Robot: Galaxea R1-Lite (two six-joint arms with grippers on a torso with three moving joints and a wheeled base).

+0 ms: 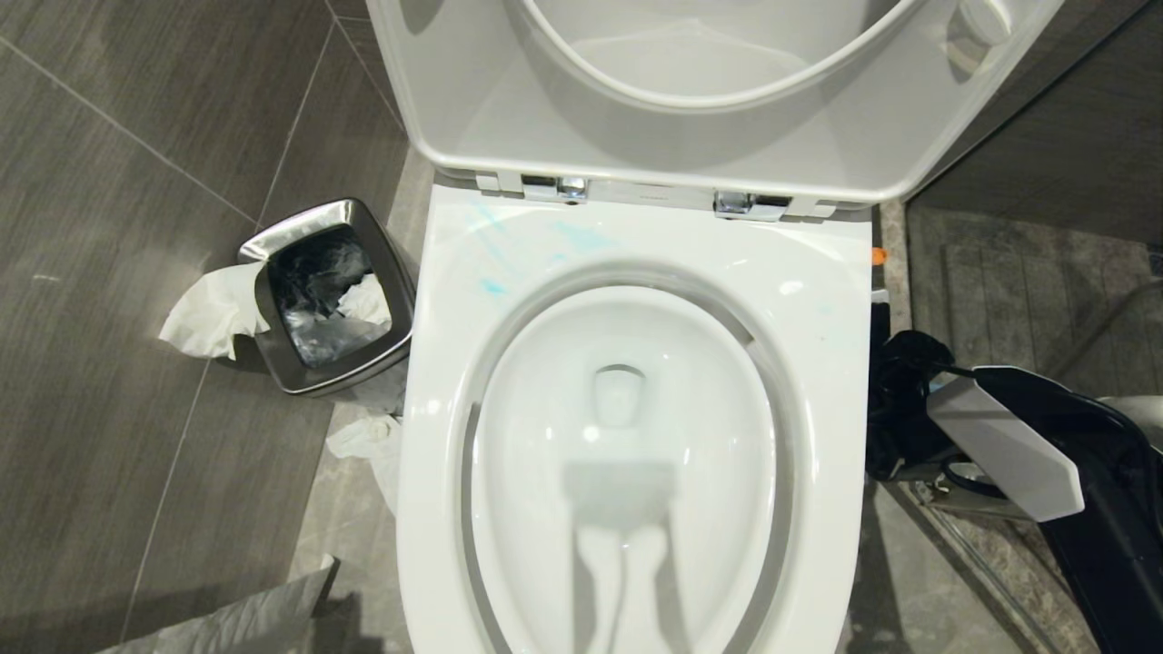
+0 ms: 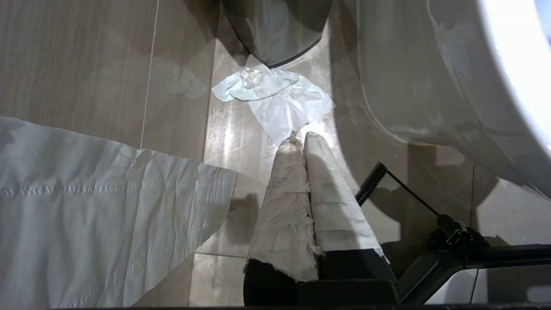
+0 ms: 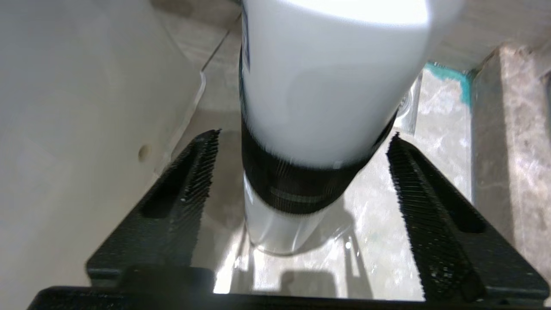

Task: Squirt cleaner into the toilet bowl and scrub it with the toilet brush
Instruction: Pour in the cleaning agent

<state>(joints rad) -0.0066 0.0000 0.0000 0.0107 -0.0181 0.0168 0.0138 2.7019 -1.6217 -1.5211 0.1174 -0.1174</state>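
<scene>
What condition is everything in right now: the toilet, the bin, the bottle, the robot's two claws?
toilet bowl: lid and seat raised, blue smears on the rim.
steel bin: open, lined, tissue hanging over its edge.
cleaner: upright on the floor beside the toilet, standing free.
right gripper: open, fingers either side of the cleaner, not touching.
left gripper: shut, empty, fingers wrapped in paper.
tissue: crumpled on the floor.

Steel bin [image 1: 329, 300], crumpled tissue [image 1: 211, 311] beside

Grey tiled floor [image 1: 136, 272] carries the toilet bowl [image 1: 636, 272], a steel bin [image 1: 327, 300] with crumpled tissue [image 2: 275, 97] just ahead of the left gripper [image 2: 301, 137], and the cleaner [image 3: 301, 129] standing between the right gripper's [image 3: 301, 142] spread fingers.
</scene>
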